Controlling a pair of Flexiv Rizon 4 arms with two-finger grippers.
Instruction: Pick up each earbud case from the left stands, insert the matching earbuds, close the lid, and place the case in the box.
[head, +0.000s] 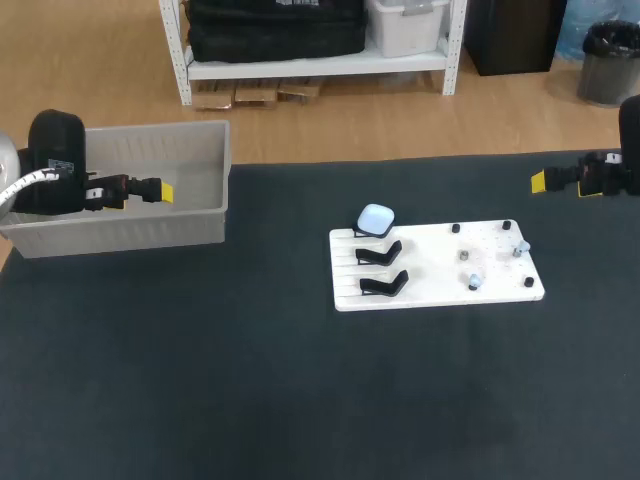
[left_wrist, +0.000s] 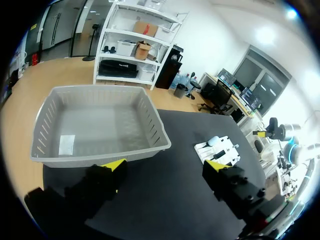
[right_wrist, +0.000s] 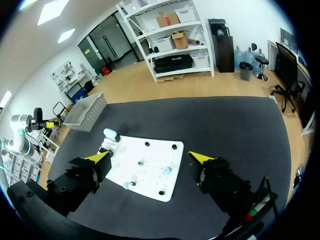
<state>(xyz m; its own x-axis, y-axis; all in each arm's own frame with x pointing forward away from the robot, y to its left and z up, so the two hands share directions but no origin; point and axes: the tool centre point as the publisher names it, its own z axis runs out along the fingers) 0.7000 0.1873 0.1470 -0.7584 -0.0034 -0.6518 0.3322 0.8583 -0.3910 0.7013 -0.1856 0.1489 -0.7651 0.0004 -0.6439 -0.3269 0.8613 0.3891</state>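
The left gripper (left_wrist: 165, 165) hangs near the grey box (head: 205, 215) at the left rear of the table (head: 200, 380), its fingers wide apart and holding nothing. The right gripper (right_wrist: 150, 157) is at the table's right edge, well apart from the white board (head: 440, 292), its fingers likewise spread with nothing between them. The pale blue case (head: 376, 218) sits on the rearmost stand at the board's left end, its lid apparently down. Two black stands (head: 381, 254) stand in a row just in front of it. Small earbuds (head: 476, 281) lie on the board's right half, among black pegs (head: 456, 228). A white slip (left_wrist: 66, 145) lies on the box's floor
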